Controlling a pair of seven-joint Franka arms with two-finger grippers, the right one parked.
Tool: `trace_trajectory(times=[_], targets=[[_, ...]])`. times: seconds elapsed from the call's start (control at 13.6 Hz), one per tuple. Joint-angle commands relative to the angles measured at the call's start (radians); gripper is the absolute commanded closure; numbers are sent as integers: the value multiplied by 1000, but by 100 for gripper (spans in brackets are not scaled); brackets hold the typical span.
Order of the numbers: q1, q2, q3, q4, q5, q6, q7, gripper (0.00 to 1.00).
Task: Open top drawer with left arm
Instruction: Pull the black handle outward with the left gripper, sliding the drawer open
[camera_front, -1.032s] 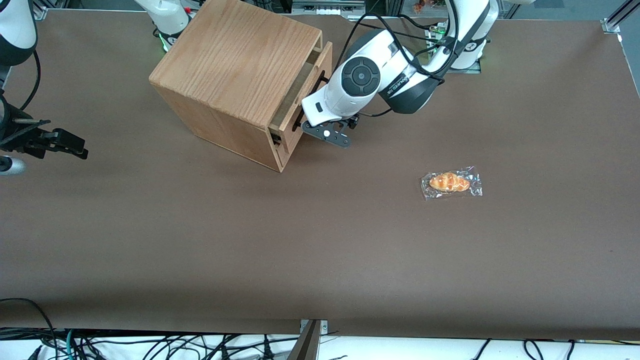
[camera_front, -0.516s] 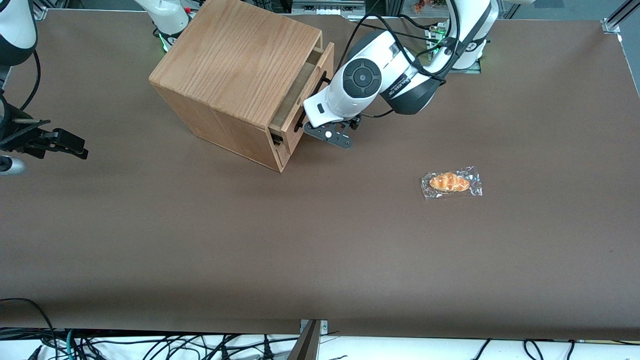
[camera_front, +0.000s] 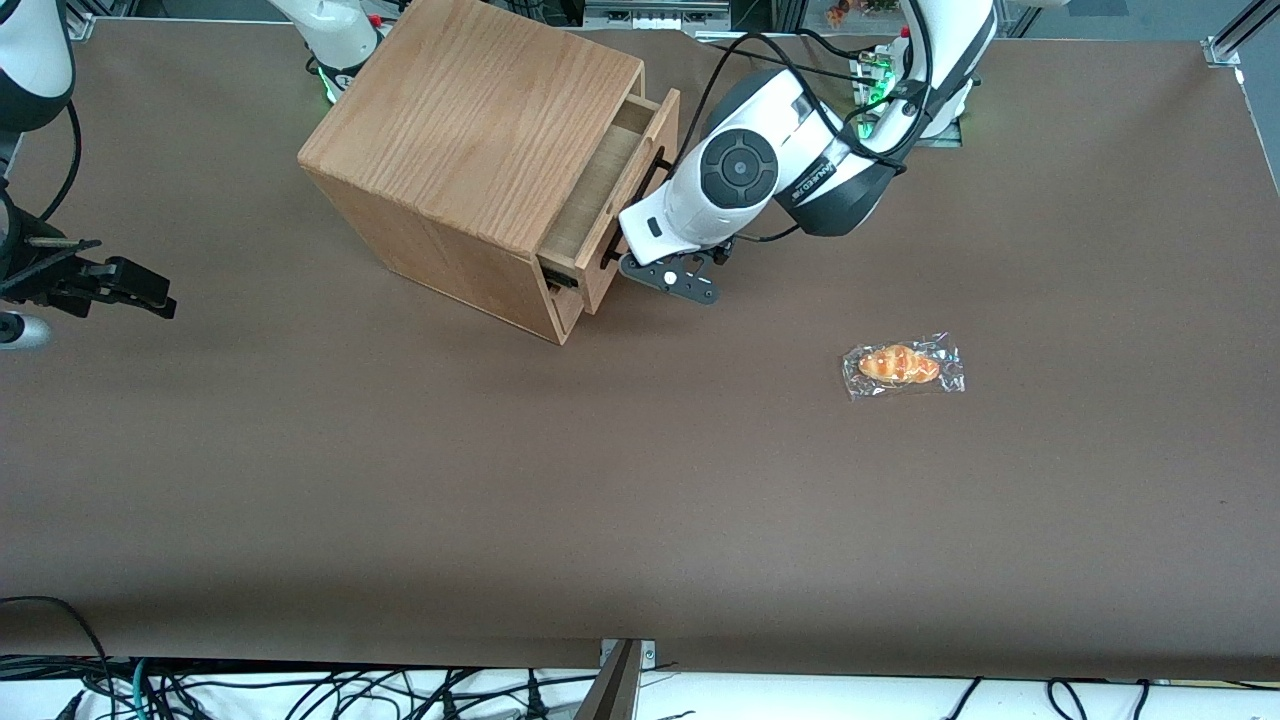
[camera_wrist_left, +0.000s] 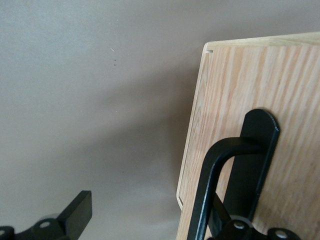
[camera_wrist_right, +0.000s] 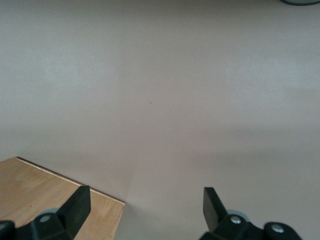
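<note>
Claw (camera_wrist_left: 155, 221), small and black, sits at the front of the shallow light oak top drawer (camera_front: 612, 172). Its fingers (camera_wrist_left: 76, 212) stand apart, and the long black metal bar handle (camera_wrist_left: 209, 172) passes between them, close against one finger. On the brown worktop (camera_front: 500, 480), the cube-shaped oak cabinet (camera_front: 470, 120) stands turned at an angle, its front facing roughly 4 o'clock in the front view. The top drawer is slid partly out of the cabinet in that direction, its inside showing. At the drawer's 3 o'clock, the bulky white left arm (camera_front: 790, 150) with its dark grey round joint cap reaches in from 1 o'clock. A golden bread roll in clear wrap (camera_front: 902, 365) lies well apart, at the claw's 4 o'clock.
</note>
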Motion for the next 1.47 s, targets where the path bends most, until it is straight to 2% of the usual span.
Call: trace_trajectory(times=[0.0,1.18,1.4], targets=[[17,-40,0,-39,22,-15,19,0],[65,-65,0,-59,51,-35,24,0],[95,-66,-1,-68,51,-34,84,0]])
